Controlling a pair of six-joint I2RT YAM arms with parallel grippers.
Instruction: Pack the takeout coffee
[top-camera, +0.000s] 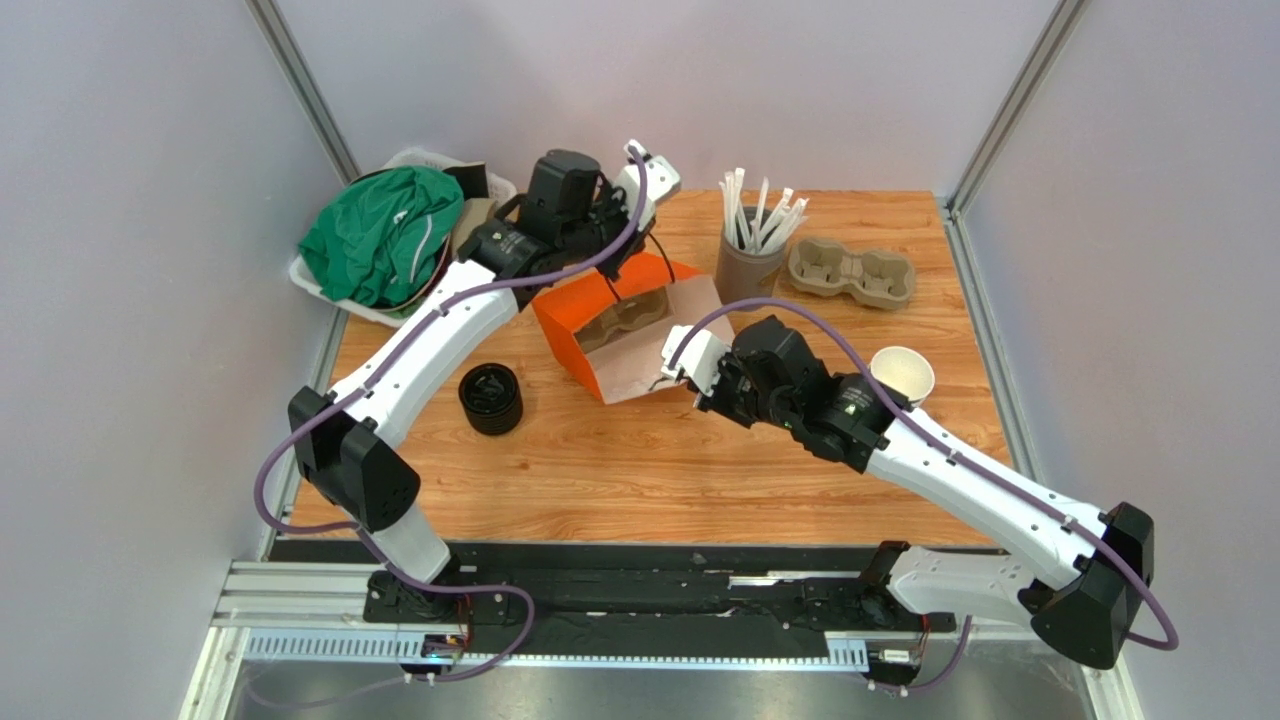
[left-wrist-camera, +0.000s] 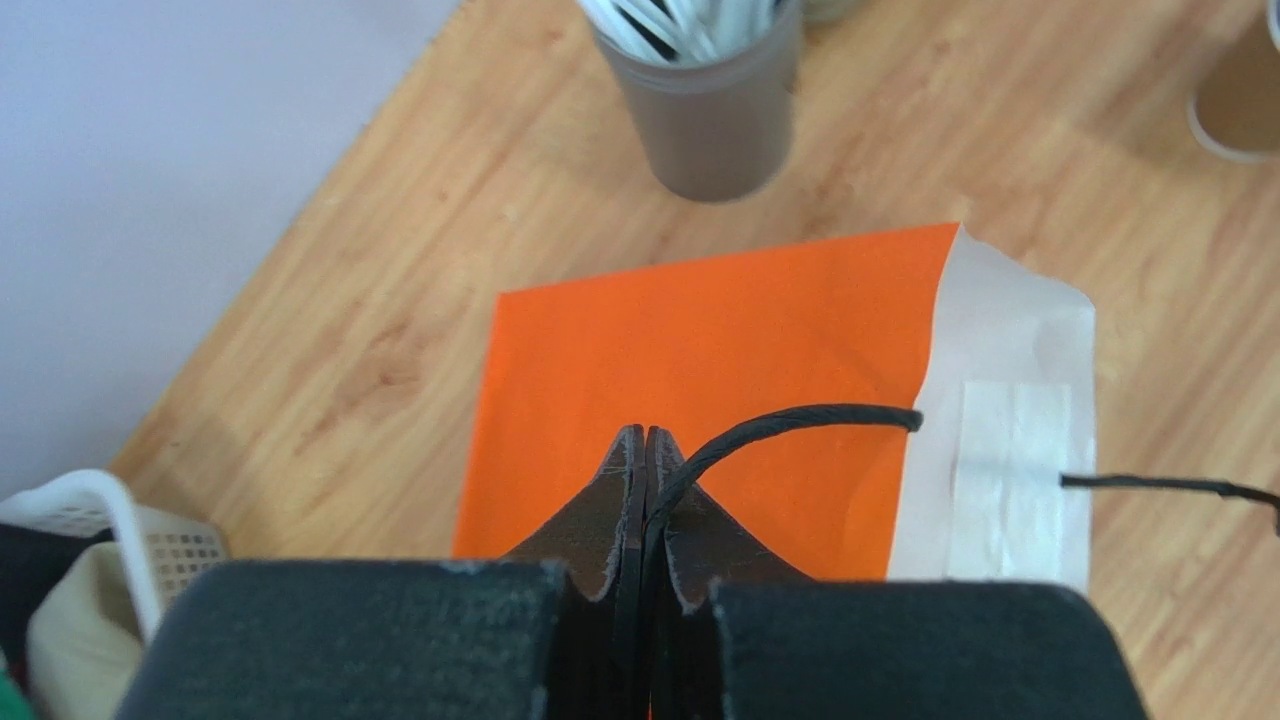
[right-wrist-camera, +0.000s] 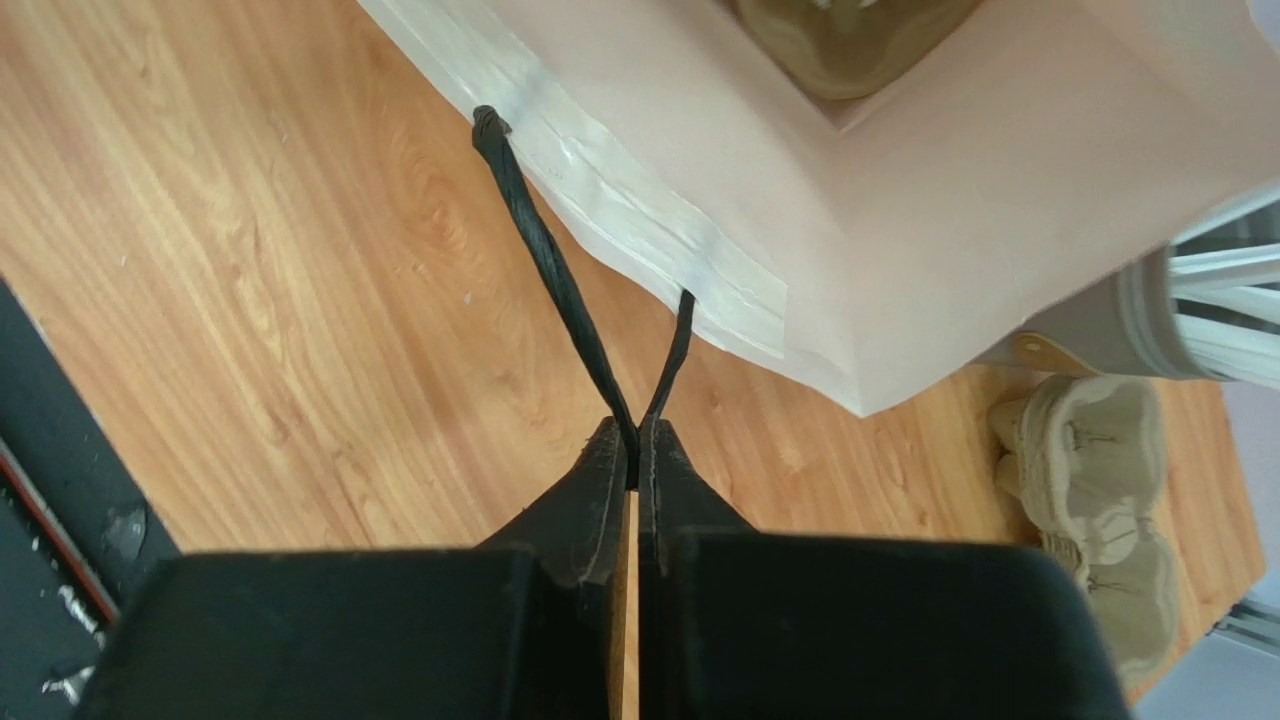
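Left gripper: jaws pressed together, pinching one black twisted-cord handle of the orange paper bag. Right gripper: jaws likewise tight together, on the bag's second cord handle.

Bag sits mid-worktop toward the far edge, mouth open between the two arms. Outside is smooth orange, inside pale. A flat white tape strip runs along the rim where the cords anchor. A moulded-pulp insert is visible down inside the bag.

Takeout coffee is outside the bag:
- Paper cup: tan wall, white inside, upright and lidless near the right edge, just beside the right arm.
- Round black plastic lid: well apart from the cup, toward the left edge, beside the left arm's white link.

Grey straw cup, cylindrical and full of white straws, stands near the far edge, right of the bag. Two-well pulp carrier lies just beside it, toward the far right corner. White mesh basket holding crumpled green cloth is at the far left corner. Worktop surface is wood-grain.
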